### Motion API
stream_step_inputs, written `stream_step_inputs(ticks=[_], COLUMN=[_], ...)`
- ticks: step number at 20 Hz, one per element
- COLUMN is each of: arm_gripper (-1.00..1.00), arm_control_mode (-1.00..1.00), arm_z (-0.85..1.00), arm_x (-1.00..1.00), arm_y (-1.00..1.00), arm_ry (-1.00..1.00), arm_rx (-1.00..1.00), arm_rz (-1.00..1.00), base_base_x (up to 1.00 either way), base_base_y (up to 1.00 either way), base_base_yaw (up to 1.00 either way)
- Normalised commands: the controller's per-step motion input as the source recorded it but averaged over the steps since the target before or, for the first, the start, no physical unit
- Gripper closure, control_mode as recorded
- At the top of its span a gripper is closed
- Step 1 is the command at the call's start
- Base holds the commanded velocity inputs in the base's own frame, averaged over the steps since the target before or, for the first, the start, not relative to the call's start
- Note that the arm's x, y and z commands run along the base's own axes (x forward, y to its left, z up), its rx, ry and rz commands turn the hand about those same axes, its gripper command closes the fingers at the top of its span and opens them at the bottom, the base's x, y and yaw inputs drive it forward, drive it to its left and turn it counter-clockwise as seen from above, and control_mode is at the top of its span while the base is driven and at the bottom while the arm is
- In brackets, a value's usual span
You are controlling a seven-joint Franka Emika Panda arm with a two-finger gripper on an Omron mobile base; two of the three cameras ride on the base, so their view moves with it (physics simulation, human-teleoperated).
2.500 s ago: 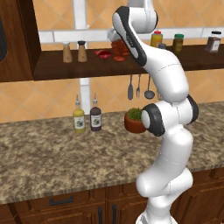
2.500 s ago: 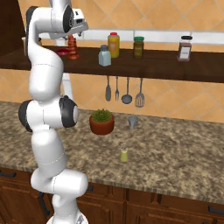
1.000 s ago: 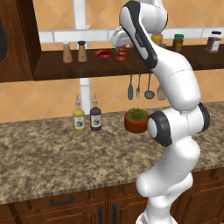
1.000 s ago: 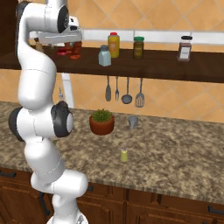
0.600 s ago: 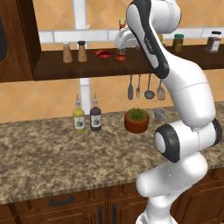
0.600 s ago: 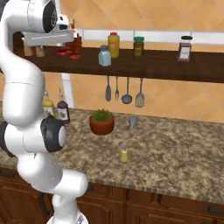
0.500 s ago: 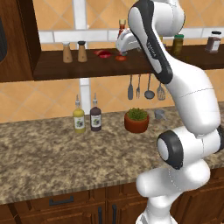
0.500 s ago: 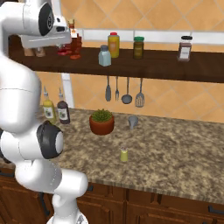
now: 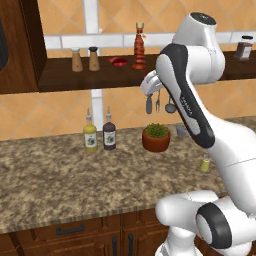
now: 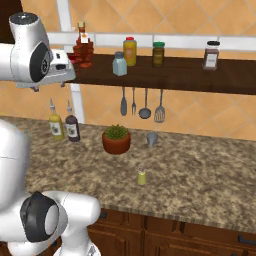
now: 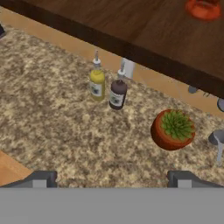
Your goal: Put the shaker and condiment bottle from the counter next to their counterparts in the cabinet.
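Half done: condiment bottle (image 9: 139, 45) stands on the cabinet (image 9: 60, 79) shelf, apparently next to its counterpart. Shaker (image 10: 142, 177) sits on the counter (image 10: 210, 185), untouched. Gripper (image 11: 112, 177) jaws spread wide, empty, above the counter.

We see open worktop (image 10: 210, 175) right of the shaker (image 10: 142, 176); left of it stands a potted plant (image 10: 116, 139).
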Motion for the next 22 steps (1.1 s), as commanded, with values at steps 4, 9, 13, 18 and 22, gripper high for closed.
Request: stream_step_inputs(ticks=[4, 9, 13, 18, 22], arm_gripper=[-1.0, -1.0, -1.0, -1.0, -1.0], arm_control_mode=[-1.0, -1.0, -1.0, -1.0, -1.0], arm_z=[-0.75, -0.62, -0.55, -0.51, -0.38], arm_x=[-0.44, -0.11, 0.0, -0.05, -0.16], arm_y=[-0.15, -0.27, -0.4, -0.49, -0.43], arm_ry=[0.0, 0.0, 0.01, 0.01, 0.0], arm_rx=[0.0, 0.0, 0.0, 0.0, 0.0], arm_rz=[0.0, -0.01, -0.02, -0.03, -0.04], base_base_x=[0.0, 0.0, 0.0, 0.0, 0.0], base_base_y=[0.0, 0.0, 0.0, 0.0, 0.0], base_base_yaw=[0.0, 0.0, 0.0, 0.0, 0.0])
